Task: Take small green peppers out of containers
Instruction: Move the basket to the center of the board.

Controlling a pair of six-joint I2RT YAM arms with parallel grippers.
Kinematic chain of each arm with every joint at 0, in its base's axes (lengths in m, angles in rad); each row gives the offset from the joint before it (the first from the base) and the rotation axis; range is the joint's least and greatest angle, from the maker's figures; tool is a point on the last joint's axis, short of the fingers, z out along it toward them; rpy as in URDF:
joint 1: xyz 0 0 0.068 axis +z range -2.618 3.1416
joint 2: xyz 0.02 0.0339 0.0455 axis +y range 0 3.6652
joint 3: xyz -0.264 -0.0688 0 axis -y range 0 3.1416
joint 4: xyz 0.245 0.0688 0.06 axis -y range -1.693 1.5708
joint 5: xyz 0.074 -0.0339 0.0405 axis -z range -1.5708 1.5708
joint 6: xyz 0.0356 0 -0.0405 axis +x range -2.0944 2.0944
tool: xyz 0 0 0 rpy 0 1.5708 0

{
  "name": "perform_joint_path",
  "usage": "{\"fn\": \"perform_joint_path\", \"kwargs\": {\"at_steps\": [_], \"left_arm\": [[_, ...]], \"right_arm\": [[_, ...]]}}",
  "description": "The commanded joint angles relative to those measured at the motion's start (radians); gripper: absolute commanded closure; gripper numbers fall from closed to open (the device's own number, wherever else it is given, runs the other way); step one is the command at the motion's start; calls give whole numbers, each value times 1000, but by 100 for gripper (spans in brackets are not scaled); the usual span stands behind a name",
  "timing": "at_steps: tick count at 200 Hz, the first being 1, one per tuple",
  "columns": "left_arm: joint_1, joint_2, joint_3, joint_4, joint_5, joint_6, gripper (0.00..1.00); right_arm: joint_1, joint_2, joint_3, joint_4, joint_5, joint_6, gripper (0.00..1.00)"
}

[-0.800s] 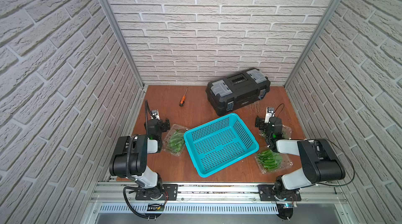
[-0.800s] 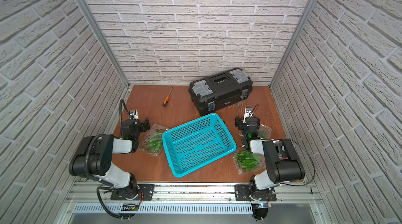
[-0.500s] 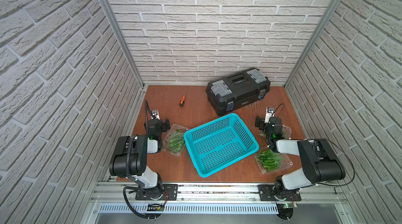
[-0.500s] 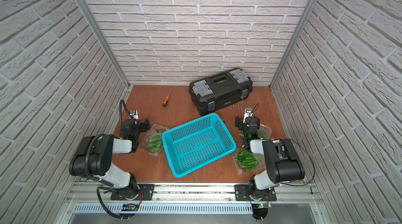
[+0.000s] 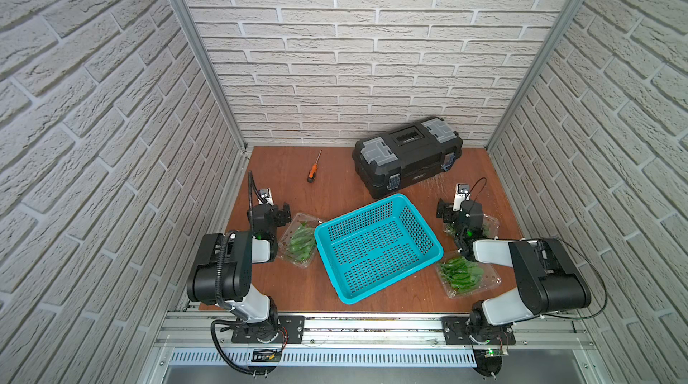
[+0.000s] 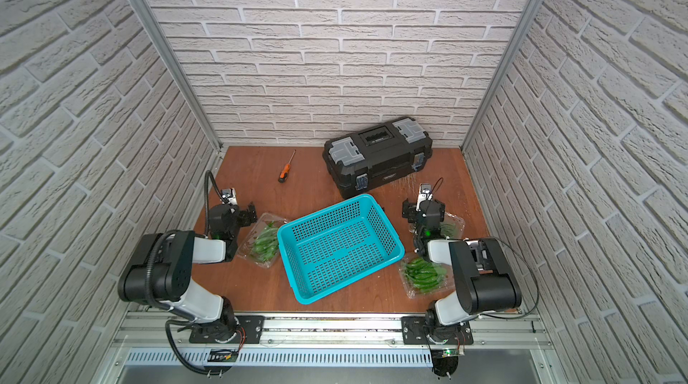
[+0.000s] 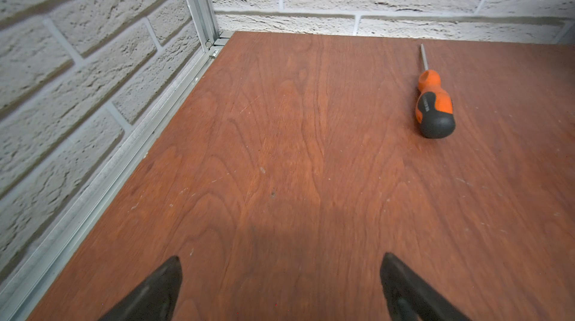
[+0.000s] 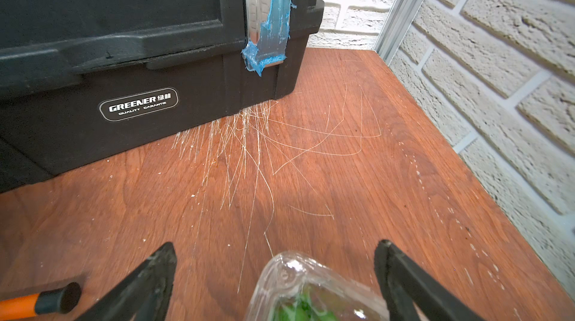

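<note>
Three clear containers hold small green peppers in both top views. One (image 5: 299,240) lies left of the basket, beside my left arm. Another (image 5: 463,274) lies at the front right with its peppers (image 6: 424,274) showing. The last (image 5: 489,224) sits under my right wrist. My left gripper (image 7: 280,263) is open over bare table, pointing at the back wall. My right gripper (image 8: 277,243) is open too. A corner of that last container (image 8: 298,276), with peppers (image 8: 298,310) inside, lies on the table below the raised fingers.
A teal perforated basket (image 5: 330,268) stands in the middle between the arms. A black toolbox (image 5: 407,156) sits at the back right, close ahead of the right gripper (image 5: 459,209). An orange screwdriver (image 5: 312,173) lies at the back left. Brick walls close three sides.
</note>
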Motion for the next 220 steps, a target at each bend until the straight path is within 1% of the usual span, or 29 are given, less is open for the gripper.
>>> {"fn": "perform_joint_path", "kwargs": {"at_steps": [1,81,88,95,98,102,109,114,123,130,134,143,152,158,167,181,189,197,206,220], "left_arm": [[-2,5,11,54,11,13,2],[-2,3,13,51,14,12,2],[-2,1,15,52,19,14,2],[-3,-21,39,-8,28,21,2],[-6,-36,54,-46,30,26,2],[-11,-59,77,-104,24,32,2],[-21,-103,124,-223,9,39,2],[-26,-134,156,-298,-2,41,2],[-40,-185,188,-367,-45,42,2],[-54,-233,199,-389,-81,35,2],[-59,-254,204,-396,-103,20,2],[-69,-291,221,-431,-143,-45,2],[-79,-315,274,-548,-140,-122,2],[-96,-317,308,-618,-123,-156,2],[-143,-308,355,-717,-124,-185,2],[-254,-280,410,-829,-125,-199,2],[-313,-265,434,-879,-124,-209,2],[-360,-255,448,-919,-105,-229,2],[-398,-251,459,-959,-69,-247,2],[-437,-254,472,-1019,-59,-295,2]], "right_arm": [[2,-3,-1,22,-3,-3,1],[1,-2,0,18,-6,-1,0],[-1,-6,-3,23,-13,-1,8],[-3,-14,11,9,-13,-6,18],[-4,-22,27,-16,-4,-4,21],[-3,-37,58,-66,5,-1,22],[-4,-68,143,-276,16,12,22],[-3,-87,242,-459,26,29,22],[-3,-75,387,-683,66,68,32],[-1,-63,457,-771,69,70,41],[3,-58,478,-804,85,77,44],[8,-53,536,-875,163,147,45],[7,-51,582,-951,212,241,44],[7,-53,608,-996,216,288,44],[10,-57,636,-1043,165,336,44],[44,-76,628,-1040,83,393,45],[84,-87,611,-1012,56,386,45],[136,-92,602,-998,57,356,45],[201,-94,599,-993,59,318,44],[286,-98,594,-978,21,279,44]]}}
